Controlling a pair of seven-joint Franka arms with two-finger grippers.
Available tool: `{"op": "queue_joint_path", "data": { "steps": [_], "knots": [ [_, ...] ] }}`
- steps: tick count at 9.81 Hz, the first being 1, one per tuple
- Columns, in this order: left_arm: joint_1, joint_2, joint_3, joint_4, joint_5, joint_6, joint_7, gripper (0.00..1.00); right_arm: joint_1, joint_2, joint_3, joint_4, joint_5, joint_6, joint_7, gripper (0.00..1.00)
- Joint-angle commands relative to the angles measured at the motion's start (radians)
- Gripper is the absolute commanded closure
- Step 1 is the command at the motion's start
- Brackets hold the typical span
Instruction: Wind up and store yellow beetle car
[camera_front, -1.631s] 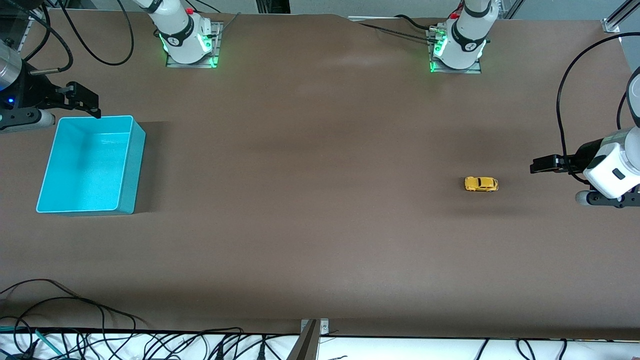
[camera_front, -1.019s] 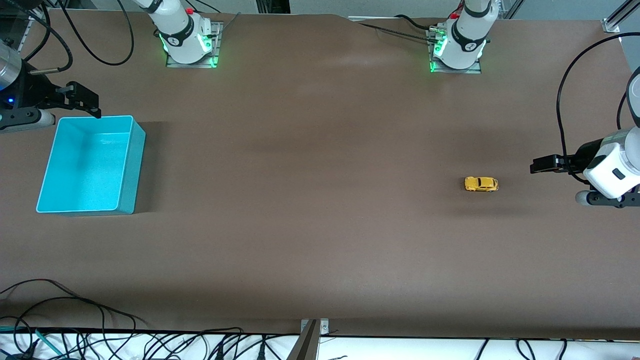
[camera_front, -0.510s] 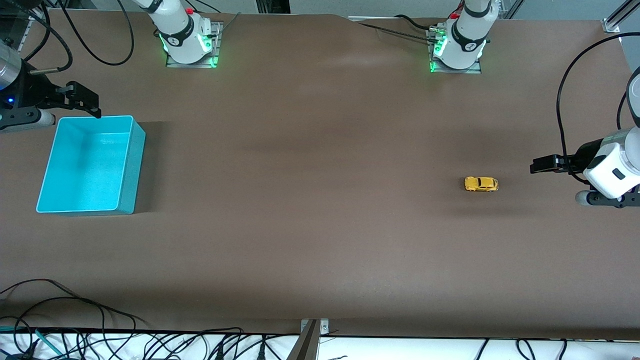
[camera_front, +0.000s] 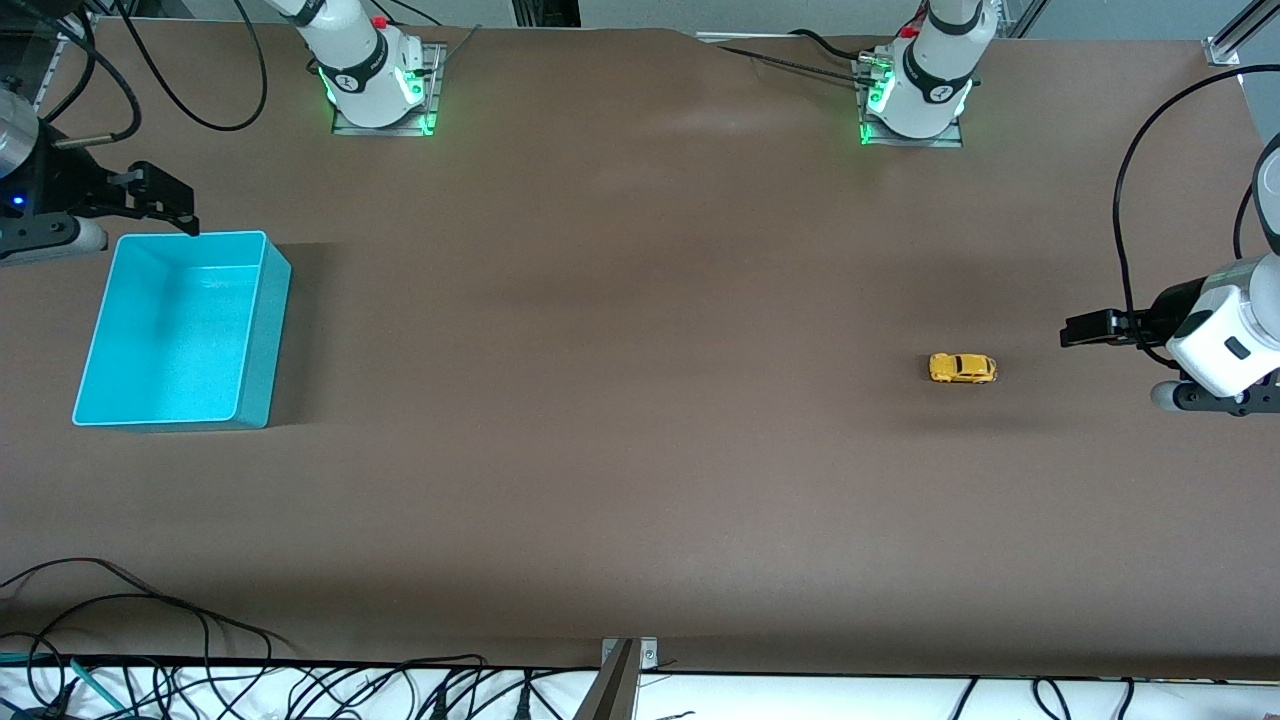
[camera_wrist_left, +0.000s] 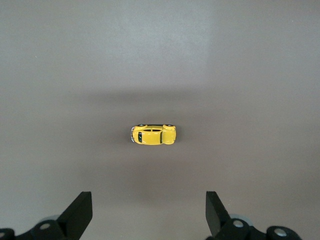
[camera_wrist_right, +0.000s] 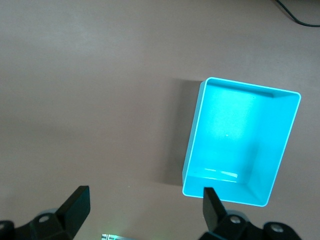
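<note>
One yellow beetle car (camera_wrist_left: 153, 135) on the table, apart from the left gripper's (camera_wrist_left: 149, 216) wide-spread fingers (camera_wrist_left: 80, 212).

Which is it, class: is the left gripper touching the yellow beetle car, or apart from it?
Apart. The left wrist view shows bare table between the yellow beetle car and the open left gripper.

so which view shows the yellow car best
The left wrist view: the yellow beetle car sits centred, windows and wheels visible. The front view shows it small toward the left arm's end of the table. The right wrist view misses it.
</note>
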Motion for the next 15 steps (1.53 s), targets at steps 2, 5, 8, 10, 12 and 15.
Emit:
{"op": "queue_joint_path", "data": {
  "steps": [2, 5, 8, 10, 12, 15],
  "knots": [
    [-0.002, -0.01, 0.001, -0.001, 0.01, 0.002, 0.023, 0.0, -0.01, 0.013, -0.005, 0.022, 0.021, -0.018, -0.031, 0.0],
    [-0.002, -0.01, 0.001, -0.006, 0.008, 0.002, 0.023, 0.0, -0.008, 0.021, -0.004, 0.02, 0.047, -0.018, -0.031, 0.0],
    [0.0, 0.007, 0.001, -0.012, 0.01, 0.006, 0.024, 0.0, -0.008, 0.021, -0.004, 0.022, 0.047, -0.018, -0.031, 0.0],
    [0.0, 0.007, -0.001, -0.015, 0.01, 0.009, 0.027, 0.0, -0.008, 0.021, -0.004, 0.02, 0.047, -0.018, -0.031, 0.0],
    [0.0, 0.008, -0.001, -0.015, 0.013, 0.009, 0.095, 0.0, -0.008, 0.021, -0.004, 0.02, 0.047, -0.02, -0.031, 0.0],
    [-0.003, 0.009, -0.001, -0.016, 0.016, 0.008, 0.096, 0.0, -0.008, 0.021, -0.004, 0.02, 0.047, -0.02, -0.031, 0.0]
  ]
}}
